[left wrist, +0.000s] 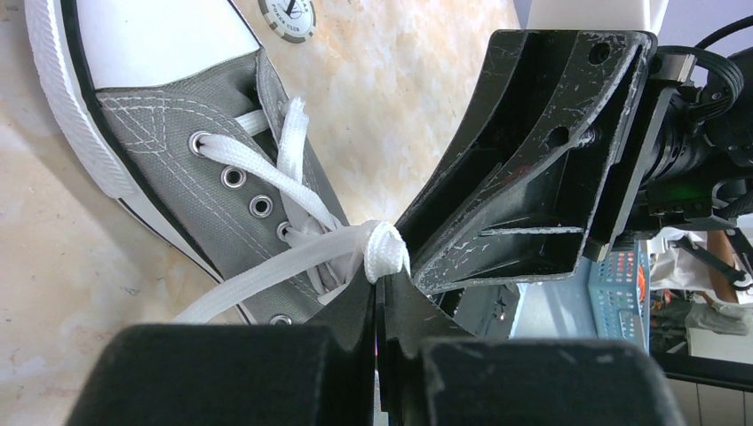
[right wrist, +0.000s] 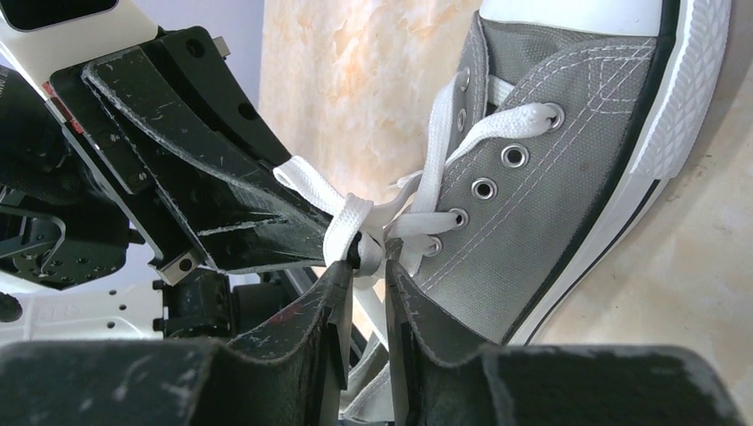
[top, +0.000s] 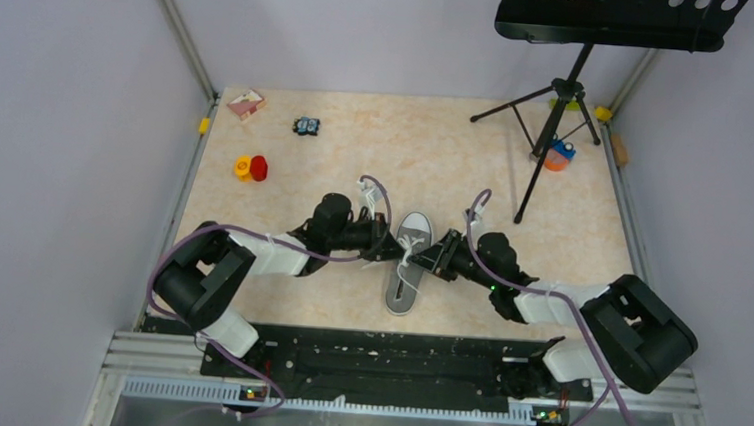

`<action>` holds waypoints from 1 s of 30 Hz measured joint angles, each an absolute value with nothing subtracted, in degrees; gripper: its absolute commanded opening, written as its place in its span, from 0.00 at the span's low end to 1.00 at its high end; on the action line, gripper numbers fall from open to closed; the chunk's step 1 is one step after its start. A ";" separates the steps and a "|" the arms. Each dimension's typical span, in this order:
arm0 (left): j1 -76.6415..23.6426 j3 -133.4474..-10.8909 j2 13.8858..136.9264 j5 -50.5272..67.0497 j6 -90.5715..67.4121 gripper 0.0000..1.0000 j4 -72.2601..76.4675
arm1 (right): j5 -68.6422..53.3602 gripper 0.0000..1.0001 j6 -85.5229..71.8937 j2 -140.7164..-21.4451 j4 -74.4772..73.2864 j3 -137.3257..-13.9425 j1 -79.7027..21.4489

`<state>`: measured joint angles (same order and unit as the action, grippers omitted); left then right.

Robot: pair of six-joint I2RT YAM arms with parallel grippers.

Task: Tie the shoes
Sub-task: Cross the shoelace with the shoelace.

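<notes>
A grey canvas shoe (top: 408,265) with a white sole and toe cap lies mid-table between the two arms, toe pointing away. My left gripper (top: 389,246) comes in from the left; in the left wrist view (left wrist: 384,282) its jaws are pressed shut on a folded bit of white lace (left wrist: 387,252) over the eyelets. My right gripper (top: 432,261) faces it from the right. In the right wrist view (right wrist: 366,264) its jaws stand a narrow gap apart, with a lace strand (right wrist: 371,248) between the tips. The grey shoe upper (right wrist: 550,213) is just beyond.
A black tripod stand (top: 562,96) rises at the back right, with an orange and blue object (top: 557,155) by its legs. Red and yellow cups (top: 252,168), a pink box (top: 245,103) and a small dark item (top: 306,126) sit at the back left. A round token (left wrist: 288,13) lies near the toe.
</notes>
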<state>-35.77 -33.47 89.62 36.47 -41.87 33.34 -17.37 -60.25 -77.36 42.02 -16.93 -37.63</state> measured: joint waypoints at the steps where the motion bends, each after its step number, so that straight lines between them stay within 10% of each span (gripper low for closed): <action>1: -35.77 -33.47 89.62 36.47 -41.85 0.00 33.34 | -17.37 0.22 -60.25 -77.38 42.02 -16.93 -37.63; 8: -35.75 -33.47 89.62 36.32 -41.78 0.00 33.17 | -17.30 0.00 -60.16 -77.38 42.06 -17.06 -37.63; 30: -35.68 -34.44 89.62 36.47 -39.55 0.13 28.91 | -14.55 0.00 -58.57 -76.88 38.89 -17.37 -37.63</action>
